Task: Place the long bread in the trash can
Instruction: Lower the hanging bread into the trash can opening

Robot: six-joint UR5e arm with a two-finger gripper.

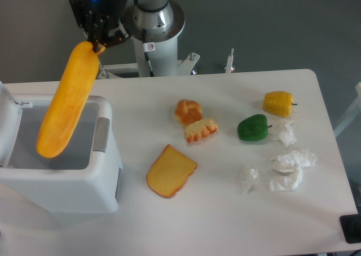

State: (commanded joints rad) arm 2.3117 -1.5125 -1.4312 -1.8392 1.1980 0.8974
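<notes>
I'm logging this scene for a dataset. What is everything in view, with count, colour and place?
long bread: 1, orange-yellow, hanging tilted over the open bin
trash can: 1, white, left on the table
toast slice: 1, yellow-orange, centre
bread roll: 1, orange, centre
ridged pastry: 1, pale yellow, beside the roll
green pepper: 1, right
yellow pepper: 1, right rear
crumpled paper: several, white, right
table: 1, white
pincer: 1, black, gripping the loaf's top end

**Open bin mouth, clutter off to the right**

The trash can point(84, 182) stands open at the left, lid point(7, 126) tipped back along its far-left edge. The long bread point(67, 101) hangs tilted over the opening. Toast slice point(170, 171) lies just right; crumpled paper point(287, 168) well apart.
</notes>
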